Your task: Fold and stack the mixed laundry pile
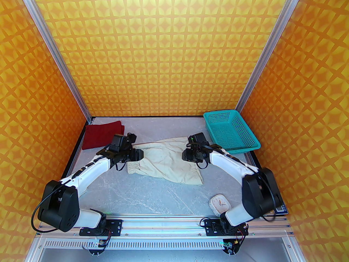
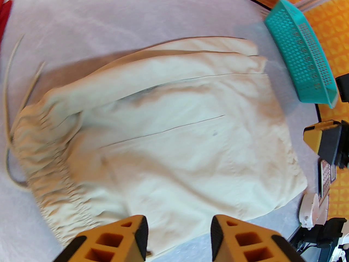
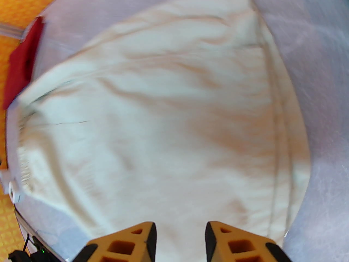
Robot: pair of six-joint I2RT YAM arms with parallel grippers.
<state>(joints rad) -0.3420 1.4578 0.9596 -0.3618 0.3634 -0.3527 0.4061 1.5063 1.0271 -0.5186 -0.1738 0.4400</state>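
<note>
Wrinkled cream-beige fabric shorts (image 1: 169,160) lie spread left of the teal plastic mesh basket (image 1: 219,113); folded maroon-red shirt (image 1: 101,135) farther left. Left end effector (image 2: 178,229) and right end effector (image 3: 180,235): released, empty.

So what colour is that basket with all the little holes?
The basket is teal, a blue-green; the top external view shows it best.

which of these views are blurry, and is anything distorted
Top view: sharp and evenly lit, though the wide lens bows the frame posts. Left wrist view: the shorts and the basket are fairly sharp, with fisheye bending toward the edges. Right wrist view: the blurriest, with the shorts' creases streaked and the red shirt a soft patch at the left edge.
</note>
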